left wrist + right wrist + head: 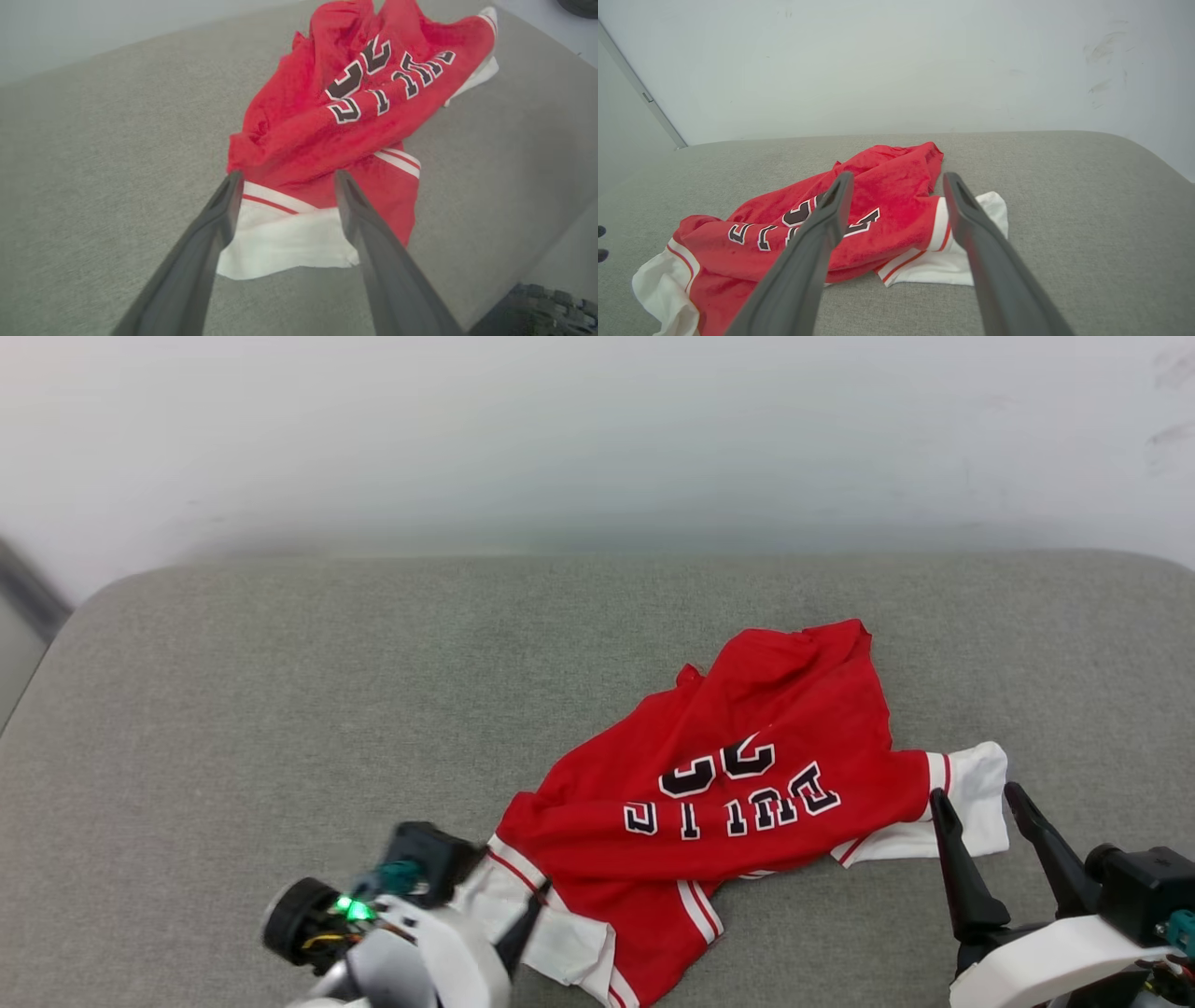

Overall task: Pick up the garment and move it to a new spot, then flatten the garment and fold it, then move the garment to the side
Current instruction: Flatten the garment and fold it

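crumpled red garment (747,775) with white sleeves, black lettering upward.

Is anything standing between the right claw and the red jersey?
Nothing visible does. The open right claw points at the white sleeve of the garment, its fingertips at the sleeve's edge, over the grey cushion.

— What colour is the garment (803,709)?
— Bright red, with white sleeves (980,784) and red-and-white striped trim (695,910).
— And the print?
— Black lettering (738,812), outlined in white.
— The cushion (280,709)?
— Plain grey weave. The wall (597,429) is off-white.
— The tools?
— The left tool (287,173) and right tool (897,175) have dark grey fingers on white shells (1046,961); a green light (355,907) glows by the left.
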`<state>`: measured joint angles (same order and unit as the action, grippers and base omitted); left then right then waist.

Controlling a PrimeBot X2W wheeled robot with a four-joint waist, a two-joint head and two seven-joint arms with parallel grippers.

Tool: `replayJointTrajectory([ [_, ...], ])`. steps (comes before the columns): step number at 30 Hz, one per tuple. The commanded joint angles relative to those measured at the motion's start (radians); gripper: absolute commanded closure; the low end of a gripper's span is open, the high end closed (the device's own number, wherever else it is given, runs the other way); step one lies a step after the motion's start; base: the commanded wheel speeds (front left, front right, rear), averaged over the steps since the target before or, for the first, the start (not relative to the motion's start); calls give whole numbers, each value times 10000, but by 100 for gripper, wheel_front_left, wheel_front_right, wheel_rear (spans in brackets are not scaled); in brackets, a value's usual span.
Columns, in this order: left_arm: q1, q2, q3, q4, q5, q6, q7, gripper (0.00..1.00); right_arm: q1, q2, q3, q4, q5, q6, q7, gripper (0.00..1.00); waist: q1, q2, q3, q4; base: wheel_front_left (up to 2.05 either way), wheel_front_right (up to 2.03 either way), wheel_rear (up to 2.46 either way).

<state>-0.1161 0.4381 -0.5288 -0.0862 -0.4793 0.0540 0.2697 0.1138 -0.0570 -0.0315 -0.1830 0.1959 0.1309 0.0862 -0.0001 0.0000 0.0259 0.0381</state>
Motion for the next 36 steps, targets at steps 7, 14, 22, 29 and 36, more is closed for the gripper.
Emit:
replayJointTrajectory([
  [7,-631,222,-1263,-108,-437,-1092,2358,0,-206,77,144,-298,62,-3,31,0,1,0,620,-309,0,0,0],
  [14,-1110,133,-1731,591,-631,-1432,3014,0,-563,81,148,-229,215,-3,-98,0,1,0,1200,-576,0,0,0],
  [22,-1523,101,-1955,1601,-958,-1648,3230,59,-830,81,127,-108,314,-2,-208,0,1,0,1507,-705,0,0,0],
  [29,-1689,244,-1842,1395,-817,-1599,2739,100,-777,82,-1,-8,448,-2,-248,0,1,0,1359,-473,0,0,0],
  [36,-1119,1157,-1605,283,-265,-954,2737,100,-702,79,-70,12,507,-3,-168,0,1,0,1174,-91,0,0,0],
])
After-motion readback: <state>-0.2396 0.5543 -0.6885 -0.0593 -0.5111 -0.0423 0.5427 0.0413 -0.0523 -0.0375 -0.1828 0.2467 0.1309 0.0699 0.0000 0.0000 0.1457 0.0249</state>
